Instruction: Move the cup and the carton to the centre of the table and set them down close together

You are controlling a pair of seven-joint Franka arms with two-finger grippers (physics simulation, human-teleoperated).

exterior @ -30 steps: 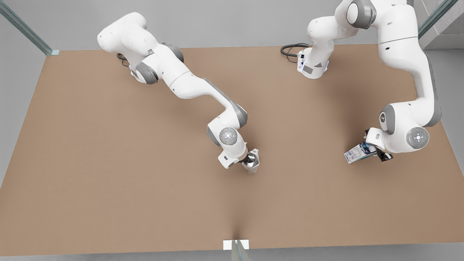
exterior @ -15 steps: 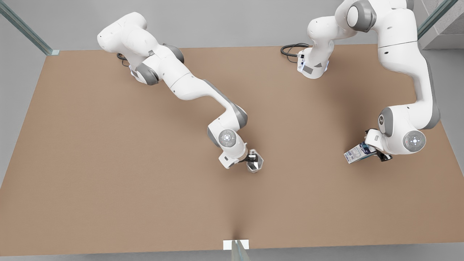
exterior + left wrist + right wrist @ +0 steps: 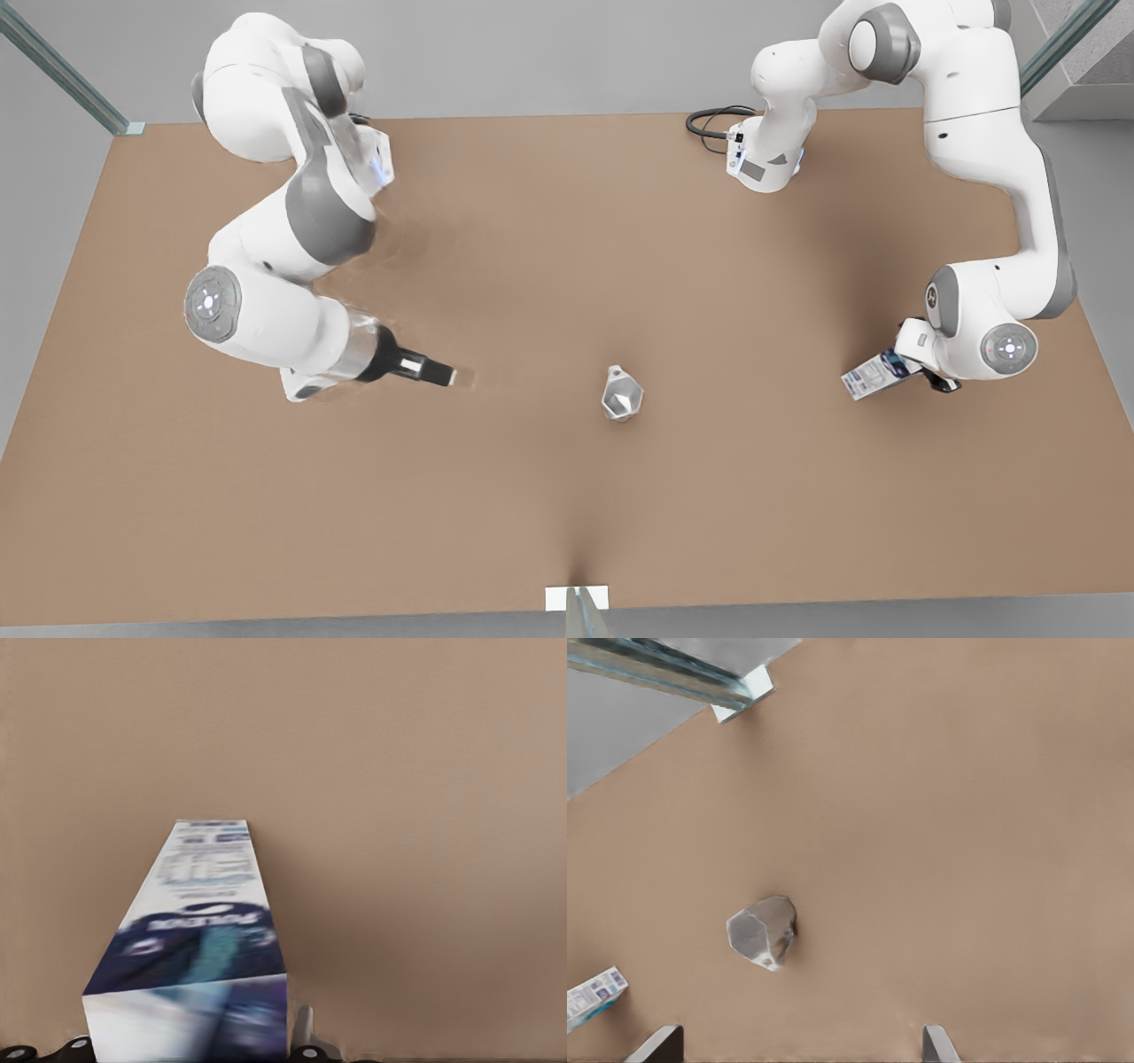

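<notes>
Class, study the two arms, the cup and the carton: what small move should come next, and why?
Probably the left gripper, shut on the carton, should carry it toward the cup, which stands alone mid-table. The right gripper is open and clear of it.

You've got one cup (image 3: 622, 395) and one carton (image 3: 873, 375) on the one table (image 3: 567, 496), plus two grippers: right gripper (image 3: 443, 373), left gripper (image 3: 921, 372).
</notes>
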